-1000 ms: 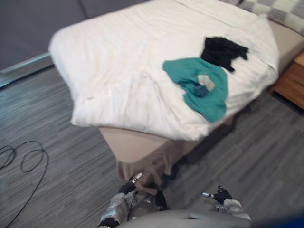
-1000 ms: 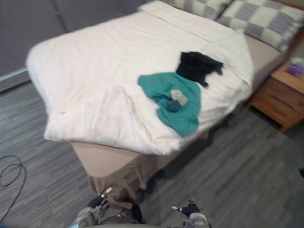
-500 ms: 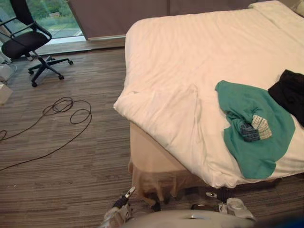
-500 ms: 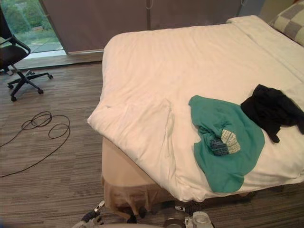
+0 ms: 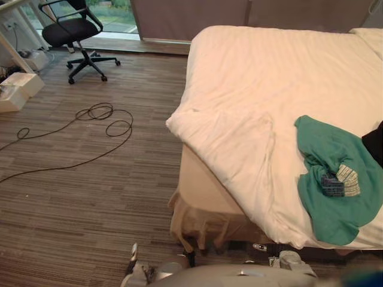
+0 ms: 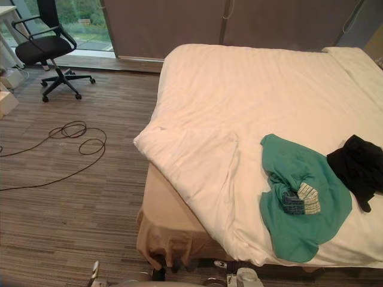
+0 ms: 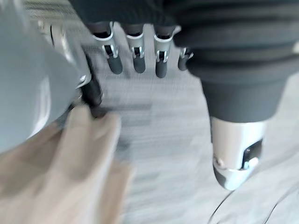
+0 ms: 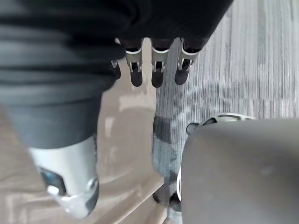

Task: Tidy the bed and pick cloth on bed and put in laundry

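Presently left hand (image 7: 138, 58) and right hand (image 8: 157, 74) hang empty, fingers straight, by the corner of the bed (image 6: 164, 209). Green cloth (image 6: 287, 161) and black cloth (image 6: 358, 167) lie on the duvet (image 6: 239, 101); lifting the green may drop the checked piece (image 6: 302, 200) atop it.

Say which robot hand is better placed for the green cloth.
Right, probably: the green cloth lies on the bed toward the robot's right, nearer the right robot hand; the left robot hand hangs over floor.

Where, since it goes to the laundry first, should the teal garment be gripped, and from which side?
Probably pinch the raised fold beside the small checked cloth lying on the teal garment, coming down from above at the bed's near edge; elsewhere it lies flat.
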